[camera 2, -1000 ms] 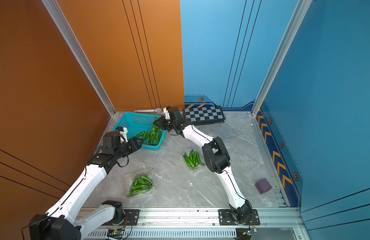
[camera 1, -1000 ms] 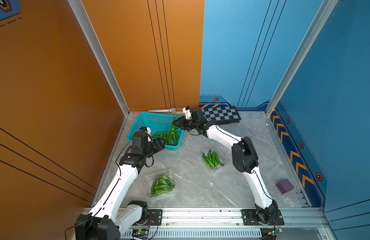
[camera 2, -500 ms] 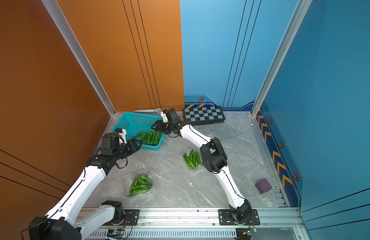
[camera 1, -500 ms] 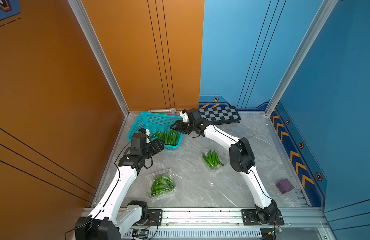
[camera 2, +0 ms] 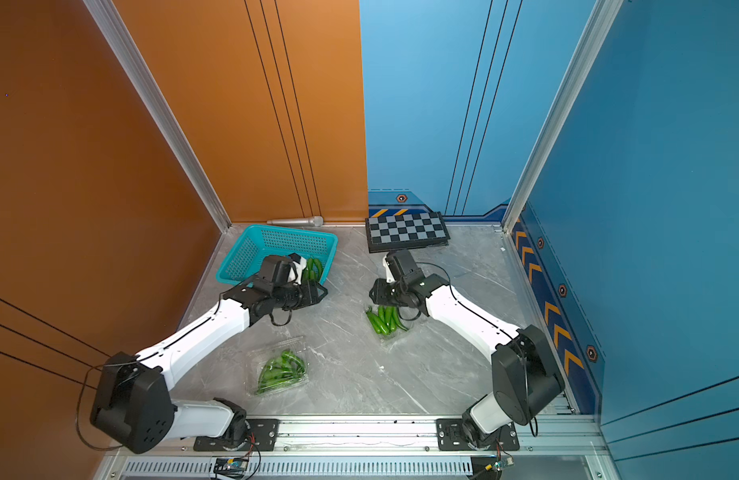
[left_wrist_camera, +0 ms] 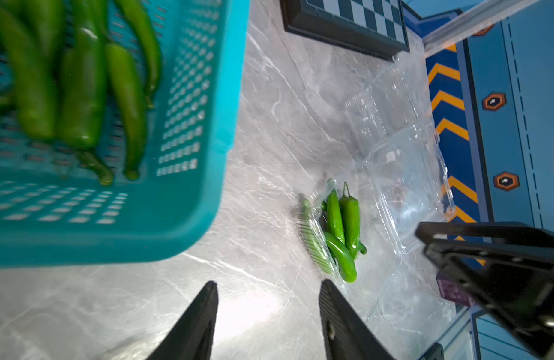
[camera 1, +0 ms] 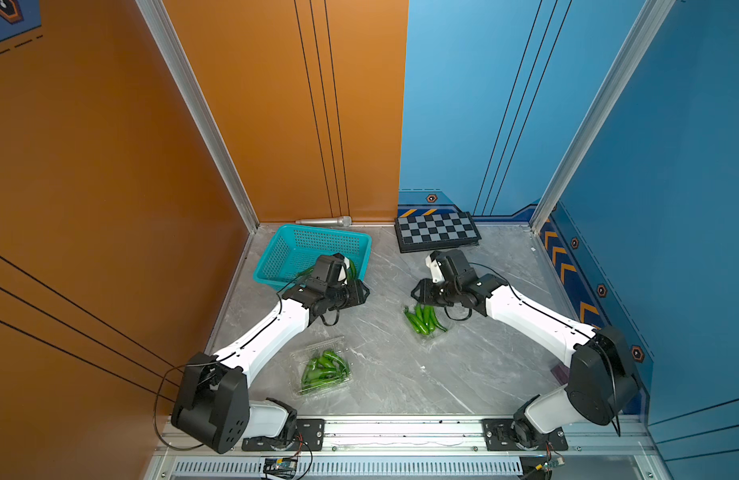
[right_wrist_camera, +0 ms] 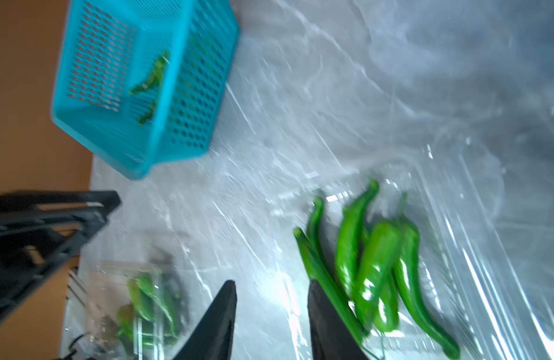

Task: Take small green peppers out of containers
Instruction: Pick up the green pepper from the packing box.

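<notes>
Several small green peppers (camera 1: 423, 318) (camera 2: 384, 319) lie in an open clear container at the table's middle. My right gripper (camera 1: 415, 293) (right_wrist_camera: 271, 290) hovers at their far-left end, open, with nothing between its fingers. The peppers (right_wrist_camera: 369, 265) lie just beside one finger. A closed container (camera 1: 322, 370) (camera 2: 281, 370) full of peppers sits near the front. My left gripper (camera 1: 363, 293) (left_wrist_camera: 267, 290) hangs open and empty over bare table beside the basket. An empty clear container (left_wrist_camera: 403, 174) shows in the left wrist view, just beyond the peppers (left_wrist_camera: 341, 233).
A teal perforated basket (camera 1: 313, 249) (left_wrist_camera: 191, 202) at the back left holds several peppers (camera 1: 351, 268) (left_wrist_camera: 82, 93). A chessboard (camera 1: 436, 230) and a microphone (camera 1: 324, 221) lie along the back wall. A small purple object (camera 1: 561, 372) sits by the right arm's elbow.
My right gripper has opened, left the basket, and swung back right to the open container of peppers. My left gripper has shifted a little to the right.
</notes>
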Robot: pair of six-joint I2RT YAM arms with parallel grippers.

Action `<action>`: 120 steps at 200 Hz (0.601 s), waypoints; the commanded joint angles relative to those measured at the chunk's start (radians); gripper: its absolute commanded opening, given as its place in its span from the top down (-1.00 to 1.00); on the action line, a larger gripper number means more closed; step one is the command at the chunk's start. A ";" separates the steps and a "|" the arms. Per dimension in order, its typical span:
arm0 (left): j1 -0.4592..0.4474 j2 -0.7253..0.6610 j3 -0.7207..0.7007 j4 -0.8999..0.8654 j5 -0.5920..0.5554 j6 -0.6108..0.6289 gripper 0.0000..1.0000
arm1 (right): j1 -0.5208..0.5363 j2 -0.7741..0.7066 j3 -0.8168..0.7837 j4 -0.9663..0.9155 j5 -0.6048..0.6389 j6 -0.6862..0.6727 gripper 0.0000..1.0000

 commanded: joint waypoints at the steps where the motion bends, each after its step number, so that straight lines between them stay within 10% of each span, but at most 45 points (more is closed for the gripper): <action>1: -0.053 0.066 0.044 0.008 0.026 0.012 -0.09 | 0.001 -0.018 -0.062 -0.045 0.037 -0.037 0.21; 120: -0.111 0.155 0.073 0.048 0.038 -0.013 -0.09 | 0.070 0.109 -0.020 -0.049 0.094 -0.104 0.20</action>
